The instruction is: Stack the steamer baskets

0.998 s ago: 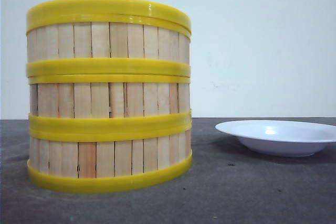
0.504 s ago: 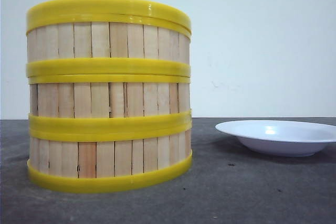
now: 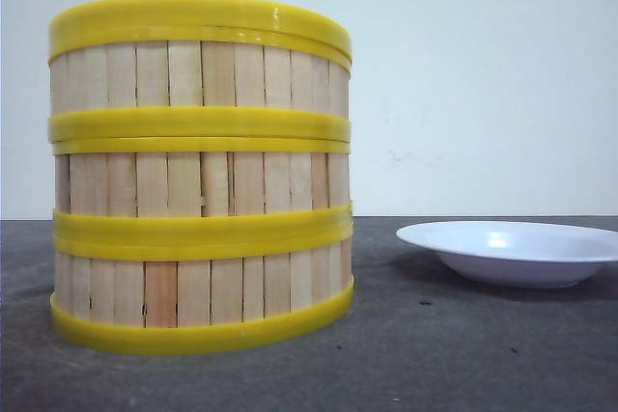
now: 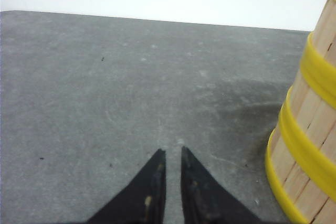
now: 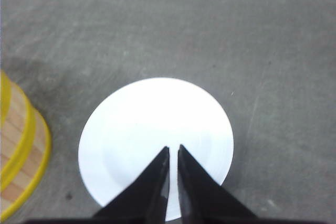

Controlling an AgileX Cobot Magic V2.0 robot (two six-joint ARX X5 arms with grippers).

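The three steamer baskets (image 3: pixel 201 173) stand stacked in one upright column on the dark grey table (image 3: pixel 435 354), filling the front view from about 9 o'clock to the middle. Each basket has walls of pale vertical wooden slats and yellow rims that meet where the baskets join. The bottom basket's lower rim rests on the table. At 3 o'clock from the stack, apart from it, sits a shallow white plate (image 3: pixel 512 250) with nothing in it. A plain pale wall rises behind everything.

My left gripper (image 4: pixel 173 151) hangs above bare table, its two black fingers drawn nearly together with only a thin slit between them, holding nothing. The stack's side (image 4: pixel 310 129) shows at 3 o'clock from my fingertips, near but not touching.

My right gripper (image 5: pixel 174 148) hovers over the plate (image 5: pixel 152 124), its fingers likewise almost closed on nothing. The stack's lower edge (image 5: pixel 21 150) shows at 9 o'clock from the plate, apart from it.
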